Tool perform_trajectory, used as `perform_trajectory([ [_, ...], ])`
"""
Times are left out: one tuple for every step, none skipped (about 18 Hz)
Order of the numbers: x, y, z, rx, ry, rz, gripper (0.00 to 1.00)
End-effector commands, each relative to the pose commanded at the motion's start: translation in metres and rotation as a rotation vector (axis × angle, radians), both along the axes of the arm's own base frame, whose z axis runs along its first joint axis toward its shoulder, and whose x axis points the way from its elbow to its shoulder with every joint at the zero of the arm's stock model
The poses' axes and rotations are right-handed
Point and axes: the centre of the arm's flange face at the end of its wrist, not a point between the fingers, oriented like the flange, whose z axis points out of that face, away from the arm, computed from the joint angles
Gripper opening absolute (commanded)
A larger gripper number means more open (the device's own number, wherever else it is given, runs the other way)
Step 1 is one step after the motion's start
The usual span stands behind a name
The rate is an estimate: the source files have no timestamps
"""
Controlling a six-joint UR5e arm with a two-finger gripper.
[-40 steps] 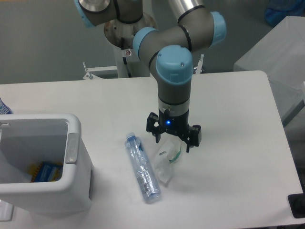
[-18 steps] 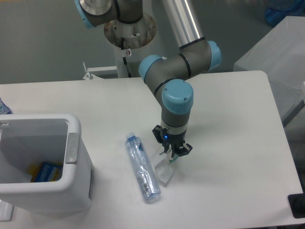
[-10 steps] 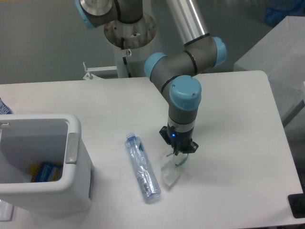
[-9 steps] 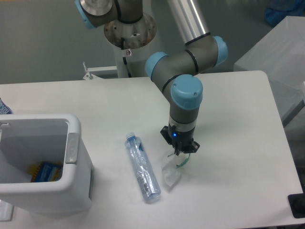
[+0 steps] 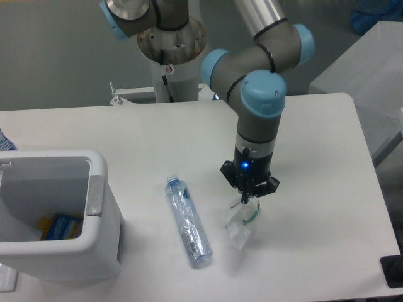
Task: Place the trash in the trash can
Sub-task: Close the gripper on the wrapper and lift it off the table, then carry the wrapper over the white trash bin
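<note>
A crushed clear plastic bottle with a blue cap lies on the white table, pointing toward the back. To its right my gripper is shut on the top of the crumpled clear wrapper with a green bit. The wrapper hangs below the fingers, its lower end at or just above the tabletop. The white trash can stands at the front left, well away from the gripper, with blue and yellow items inside.
The table's right edge runs down the right side, with a dark object at the front right corner. The arm's base column stands behind the table.
The gripper came down on the wrapper and shut on it, then moved to the right and a little up, pulling the wrapper away from the bottle. The bottle has stayed put.
</note>
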Motion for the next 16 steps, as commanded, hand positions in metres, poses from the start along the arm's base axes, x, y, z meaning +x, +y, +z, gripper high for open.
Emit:
perform_trajectory([
  [0.001,0.004,0.011,0.048,-0.024,0.026,0.00],
  [0.004,0.007,0.025,0.099,-0.045,0.054,0.00],
  [0.007,0.007,0.037,0.139,-0.063,0.076,0.00],
  [0.010,0.008,0.050,0.174,-0.075,0.091,0.00],
  [0.013,0.007,0.062,0.200,-0.081,0.109,0.00],
  [0.016,0.007,0.072,0.223,-0.087,0.126,0.00],
  [0.022,0.009,0.084,0.251,-0.100,0.144,0.00],
  [0.026,0.011,0.100,0.295,-0.123,0.176,0.00],
  [0.032,0.014,0.116,0.341,-0.161,0.208,0.00],
  [0.040,0.017,0.134,0.383,-0.185,0.229,0.00],
  [0.050,0.019,0.152,0.410,-0.190,0.239,0.00],
  [0.061,0.024,0.161,0.423,-0.191,0.234,0.00],
  [0.080,0.034,0.172,0.437,-0.193,0.210,0.00],
  [0.101,0.046,0.180,0.445,-0.201,0.179,0.00],
  [0.115,0.054,0.184,0.451,-0.207,0.159,0.00],
  [0.127,0.061,0.192,0.460,-0.211,0.142,0.00],
])
